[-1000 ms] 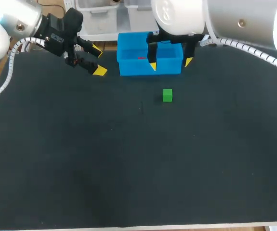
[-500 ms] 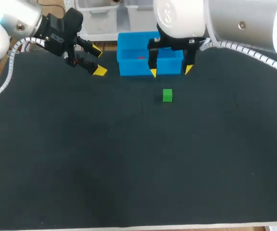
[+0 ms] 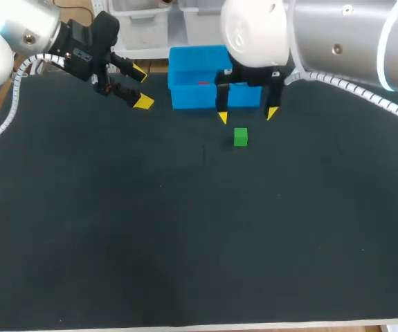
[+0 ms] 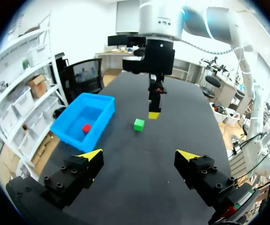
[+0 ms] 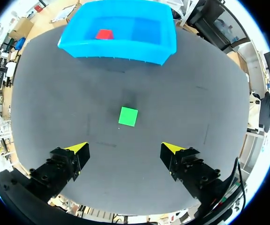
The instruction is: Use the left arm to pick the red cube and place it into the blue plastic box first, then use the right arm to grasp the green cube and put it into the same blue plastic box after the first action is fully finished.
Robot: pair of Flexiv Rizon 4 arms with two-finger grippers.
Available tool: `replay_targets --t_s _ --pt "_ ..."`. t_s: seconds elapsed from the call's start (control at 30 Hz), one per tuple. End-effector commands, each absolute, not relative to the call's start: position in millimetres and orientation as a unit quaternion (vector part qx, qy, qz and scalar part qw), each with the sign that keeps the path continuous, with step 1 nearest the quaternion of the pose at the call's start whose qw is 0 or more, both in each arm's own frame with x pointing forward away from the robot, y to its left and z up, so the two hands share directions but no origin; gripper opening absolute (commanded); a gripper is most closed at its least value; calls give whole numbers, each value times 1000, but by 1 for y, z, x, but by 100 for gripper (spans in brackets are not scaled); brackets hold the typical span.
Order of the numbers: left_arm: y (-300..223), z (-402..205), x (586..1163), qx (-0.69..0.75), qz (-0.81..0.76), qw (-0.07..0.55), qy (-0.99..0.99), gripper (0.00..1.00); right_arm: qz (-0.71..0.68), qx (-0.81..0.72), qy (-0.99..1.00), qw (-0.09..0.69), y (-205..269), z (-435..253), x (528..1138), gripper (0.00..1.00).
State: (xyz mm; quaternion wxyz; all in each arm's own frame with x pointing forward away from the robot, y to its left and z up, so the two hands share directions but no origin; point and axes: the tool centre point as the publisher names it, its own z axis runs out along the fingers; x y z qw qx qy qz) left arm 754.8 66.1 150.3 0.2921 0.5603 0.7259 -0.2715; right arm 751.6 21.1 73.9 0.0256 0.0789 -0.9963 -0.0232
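The red cube [image 5: 104, 34] lies inside the blue plastic box [image 3: 185, 97] at the table's back; the left wrist view shows the red cube [image 4: 86, 128] in the box [image 4: 99, 105] too. On the dark mat in front of the box sits the green cube [image 3: 240, 137]. My right gripper [image 3: 247, 115] hangs open just behind and above it, yellow tips spread to either side. From the right wrist view the green cube [image 5: 128, 116] lies ahead of the open gripper [image 5: 125, 148], on its centre line. My left gripper [image 3: 141, 87] stands open and empty at the back left, beside the box.
White bins [image 3: 140, 21] stand behind the table's back edge near the box. The dark mat [image 3: 185, 235] stretches wide toward the front edge with nothing else on it.
My right gripper has come forward and down from over the blue box's front wall toward the green cube. The left arm has kept still.
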Motion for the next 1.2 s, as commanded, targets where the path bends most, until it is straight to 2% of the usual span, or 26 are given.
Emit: replay_targets --t_s 0.03,0.7,1.2 --pt "67 149 755 561 -272 294 724 100 -16 80 -996 42 28 63 764 100" --pt "67 149 755 561 -272 294 724 100 -4 78 -993 84 21 15 772 100" --pt "67 149 755 561 -272 294 724 100 6 92 -993 80 22 0 772 100"
